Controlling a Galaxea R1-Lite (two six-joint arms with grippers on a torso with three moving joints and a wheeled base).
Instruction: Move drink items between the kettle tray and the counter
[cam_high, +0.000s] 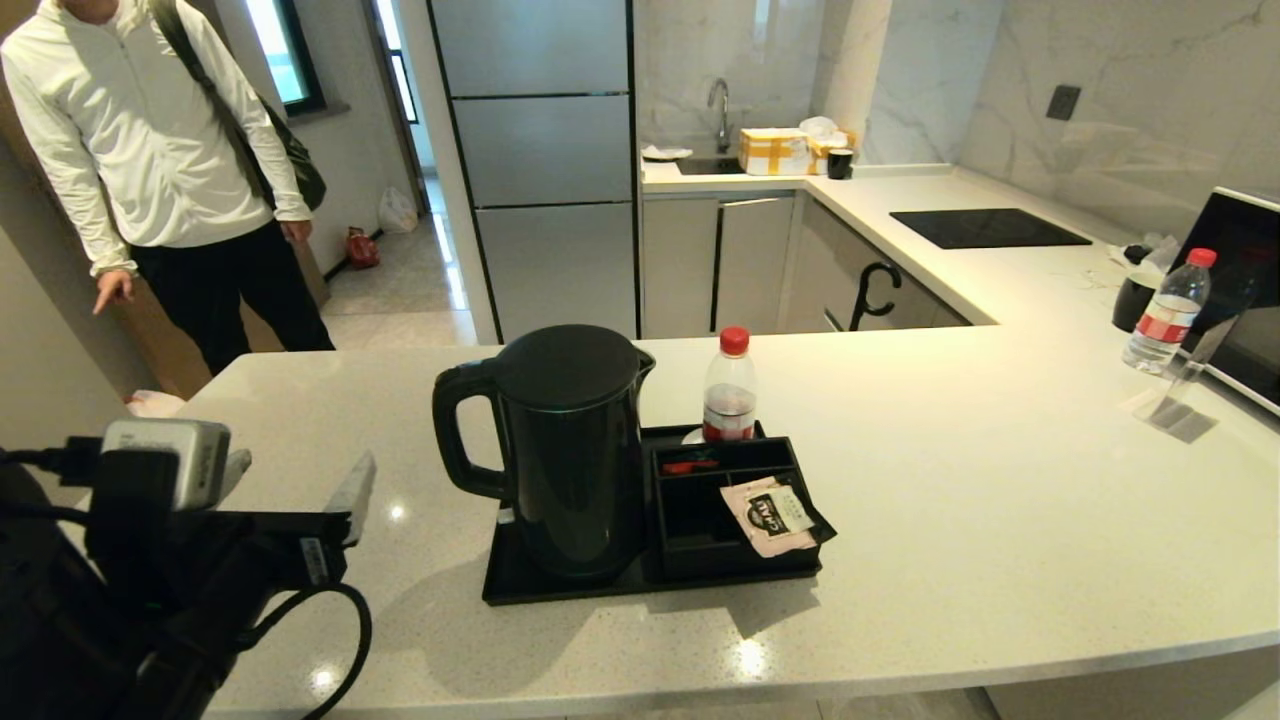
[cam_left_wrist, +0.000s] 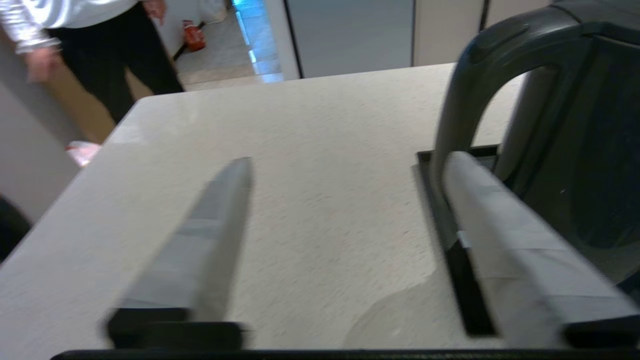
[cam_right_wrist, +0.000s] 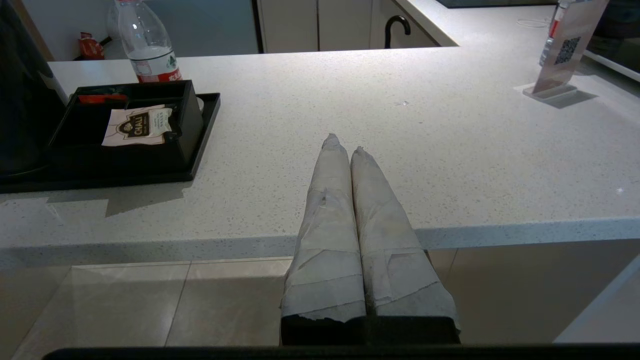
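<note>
The black kettle (cam_high: 570, 450) stands on the left half of the black kettle tray (cam_high: 515, 585) on the counter (cam_high: 950, 480). A clear bottle with a red cap (cam_high: 730, 390) stands at the tray's far edge, behind the compartments. My left gripper (cam_high: 300, 482) hangs open over the counter, left of the kettle's handle and apart from it. In the left wrist view the left gripper (cam_left_wrist: 350, 160) frames bare counter, with one finger (cam_left_wrist: 500, 225) lined up with the handle (cam_left_wrist: 475, 90) and the tray's edge (cam_left_wrist: 465, 285). My right gripper (cam_right_wrist: 345, 142) is shut and empty at the counter's front edge, right of the tray.
A pink tea sachet (cam_high: 770, 515) lies across the tray's compartments. Far right stand a second bottle (cam_high: 1165, 310), a black mug (cam_high: 1135, 300), a clear sign stand (cam_high: 1185, 395) and a black appliance (cam_high: 1240, 290). A hob (cam_high: 985, 228) lies behind. A person (cam_high: 150, 150) stands back left.
</note>
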